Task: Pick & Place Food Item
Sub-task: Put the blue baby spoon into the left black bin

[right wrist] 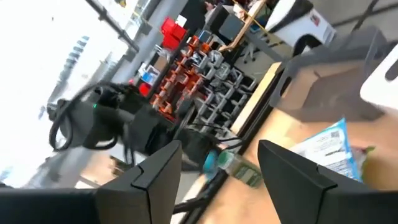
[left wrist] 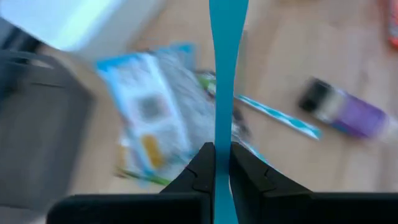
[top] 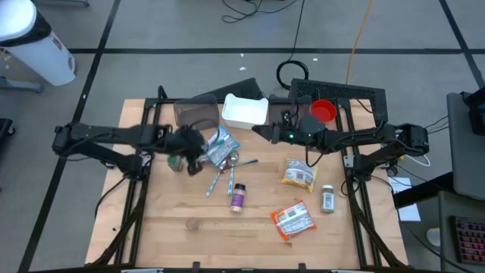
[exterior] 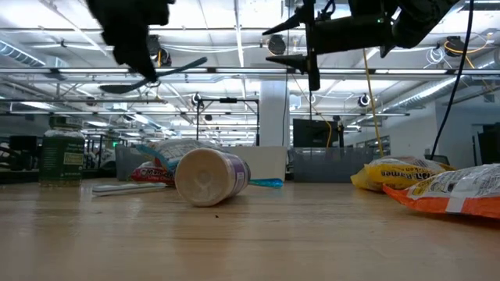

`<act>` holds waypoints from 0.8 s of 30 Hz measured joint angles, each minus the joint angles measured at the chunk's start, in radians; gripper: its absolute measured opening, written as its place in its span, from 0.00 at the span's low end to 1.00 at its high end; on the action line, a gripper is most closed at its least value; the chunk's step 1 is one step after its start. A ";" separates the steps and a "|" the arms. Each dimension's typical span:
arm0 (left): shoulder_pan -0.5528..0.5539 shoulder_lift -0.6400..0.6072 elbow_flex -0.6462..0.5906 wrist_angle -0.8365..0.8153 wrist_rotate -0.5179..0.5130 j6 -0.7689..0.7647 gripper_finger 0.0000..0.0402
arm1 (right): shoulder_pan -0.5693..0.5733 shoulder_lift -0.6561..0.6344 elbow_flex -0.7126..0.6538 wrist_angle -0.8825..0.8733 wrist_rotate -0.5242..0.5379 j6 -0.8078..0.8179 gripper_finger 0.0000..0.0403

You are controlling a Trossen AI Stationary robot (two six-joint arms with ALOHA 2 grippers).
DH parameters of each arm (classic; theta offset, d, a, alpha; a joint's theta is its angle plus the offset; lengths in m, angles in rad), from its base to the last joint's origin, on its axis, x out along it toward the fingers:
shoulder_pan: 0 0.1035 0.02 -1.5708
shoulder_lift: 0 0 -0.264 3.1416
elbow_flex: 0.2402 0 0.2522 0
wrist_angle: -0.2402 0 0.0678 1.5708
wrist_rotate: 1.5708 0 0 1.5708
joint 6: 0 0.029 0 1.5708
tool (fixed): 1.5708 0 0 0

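My left gripper [left wrist: 216, 163] hangs above the table's middle left [top: 195, 145], shut on a thin teal stick [left wrist: 226, 74]. Below it lie a blue-and-white snack bag [top: 220, 148] and a purple bottle [top: 238, 197] on its side. A yellow bag [top: 298, 173] and an orange bag [top: 292, 220] lie flat toward the right. My right gripper [top: 259, 131] hovers high near the white container [top: 245, 111], open with nothing between its fingers [right wrist: 158, 168]. My left gripper pinches the teal stick [left wrist: 216, 140] between its two fingers, partway along it. The fingers slant downward from above. The stick runs on past the fingertips, lifted clear of the table; in the low view it shows as a thin dark bar [exterior: 168, 70] in the air.
A grey bin [top: 195, 114] and a red cup [top: 323, 111] stand at the far edge. A green jar [top: 176, 161] stands beneath the left arm, and a small jar [top: 327, 199] is at the right. More thin teal sticks [top: 220, 178] lie mid-table. Bare wood [top: 174, 235] stretches along the near edge.
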 joint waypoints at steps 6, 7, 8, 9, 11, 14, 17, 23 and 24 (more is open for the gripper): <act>0.118 0.135 0.182 -0.120 -0.003 0.200 0.06 | 0.000 0.000 0.000 -0.016 -0.001 0.109 0.51; 0.126 0.171 0.219 -0.151 -0.002 0.234 0.06 | 0.000 0.007 0.000 -0.019 -0.001 0.116 0.50; 0.132 0.206 0.257 -0.174 -0.001 0.262 0.06 | 0.000 0.013 0.000 -0.028 -0.002 0.124 0.50; 0.137 0.240 0.294 -0.184 -0.002 0.287 0.06 | 0.000 0.015 0.000 -0.051 -0.003 0.128 0.50; 0.144 0.304 0.372 -0.210 -0.003 0.335 0.06 | 0.000 0.016 -0.001 -0.081 -0.009 0.129 0.50; 0.145 0.386 0.475 -0.237 -0.003 0.382 0.06 | 0.000 0.014 -0.001 -0.112 0.003 0.125 0.50; 0.144 0.452 0.563 -0.258 -0.003 0.420 0.06 | -0.002 0.016 -0.001 -0.108 0.006 0.106 0.50; 0.136 0.538 0.691 -0.300 -0.004 0.476 0.07 | -0.018 0.016 0.000 -0.102 0.004 0.101 0.50; 0.134 0.546 0.703 -0.303 -0.009 0.482 0.06 | -0.021 0.015 0.000 -0.099 0.003 0.100 0.50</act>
